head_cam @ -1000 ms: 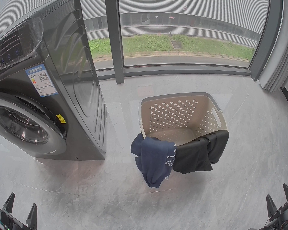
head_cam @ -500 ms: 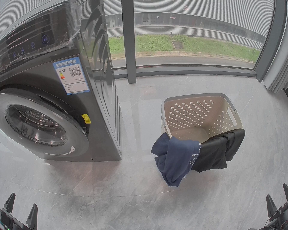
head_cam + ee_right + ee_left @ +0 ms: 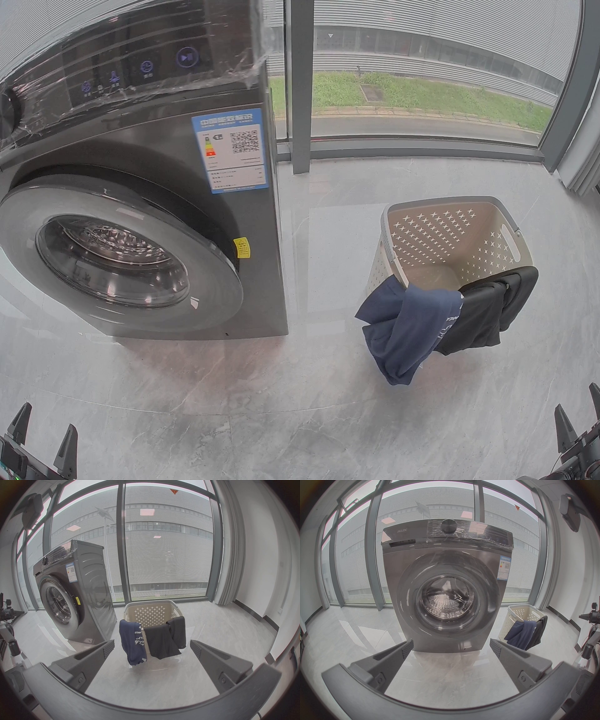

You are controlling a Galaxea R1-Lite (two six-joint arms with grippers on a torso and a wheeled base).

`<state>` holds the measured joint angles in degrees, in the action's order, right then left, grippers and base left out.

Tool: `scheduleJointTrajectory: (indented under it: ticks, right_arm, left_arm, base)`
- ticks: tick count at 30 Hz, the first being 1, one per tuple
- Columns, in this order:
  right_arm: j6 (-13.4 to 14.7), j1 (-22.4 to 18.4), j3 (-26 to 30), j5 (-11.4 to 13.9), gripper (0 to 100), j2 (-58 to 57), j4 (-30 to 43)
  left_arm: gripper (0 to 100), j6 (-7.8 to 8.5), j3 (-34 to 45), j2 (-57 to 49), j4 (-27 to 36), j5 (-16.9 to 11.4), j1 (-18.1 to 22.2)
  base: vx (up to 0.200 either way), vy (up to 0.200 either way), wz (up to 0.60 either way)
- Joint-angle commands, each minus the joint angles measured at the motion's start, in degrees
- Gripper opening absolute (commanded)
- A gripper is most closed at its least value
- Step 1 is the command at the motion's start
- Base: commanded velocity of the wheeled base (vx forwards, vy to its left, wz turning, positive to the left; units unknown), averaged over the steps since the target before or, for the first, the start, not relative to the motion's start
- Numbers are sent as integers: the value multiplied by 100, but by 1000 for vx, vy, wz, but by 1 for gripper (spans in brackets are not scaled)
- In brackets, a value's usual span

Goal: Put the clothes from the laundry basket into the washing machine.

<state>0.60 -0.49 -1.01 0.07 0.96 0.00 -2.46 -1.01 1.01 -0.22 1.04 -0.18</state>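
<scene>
Swinging toward the washing machine [image 3: 156, 187], the head camera now frames far more of its front than a second ago, so the whole scene has slid across the picture (the things themselves have not shifted on the floor [image 3: 300, 400]). Both grippers sit at the same low corners of that view as before.

The left gripper [image 3: 47, 417] has its jaws spread wide and holds nothing. The washing machine stands straight ahead of those jaws, well apart, with its round glass door facing them. The right gripper [image 3: 576, 400] is likewise spread wide and holds nothing.

The laundry basket [image 3: 450, 203] stands on the floor ahead of the right jaws, well apart from them and beside the machine's flank. Two clothes are draped over the rim nearest the jaws and hang mostly outside the wall. A navy garment [image 3: 409, 331] is on the machine's side and a black garment [image 3: 481, 319] touches it on the other.
</scene>
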Motion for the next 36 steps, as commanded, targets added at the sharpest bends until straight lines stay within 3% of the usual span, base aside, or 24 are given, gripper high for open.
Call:
scheduleJointTrajectory:
  ticks: [1, 10, 17, 22, 25, 36]
  right_arm:
    - [2, 5, 101, 1, 100, -96, 0]
    - [2, 5, 101, 1, 100, -96, 0]
    - [-7, -4, 101, 1, 100, -96, 0]
    - [-16, -4, 101, 19, 100, -96, 9]
    - [-16, -4, 101, 19, 100, -96, 0]
    - [-7, -22, 101, -34, 100, -96, 9]
  left_arm:
    - [100, 0, 92, -92, -4, -7, 1]
    - [100, -26, 101, -92, -4, 2, 1]
    - [100, 53, 101, -92, -13, -7, 1]
    - [100, 53, 101, -92, -4, -7, 1]
    - [100, 150, 101, -92, -4, -16, 1]
    - [100, 106, 92, -92, 4, -77, -8]
  base:
    - [0, 200, 0]
    - [0, 200, 0]
    - [0, 200, 0]
    - [0, 0, 0]
    - [0, 0, 0]
    - [0, 0, 109]
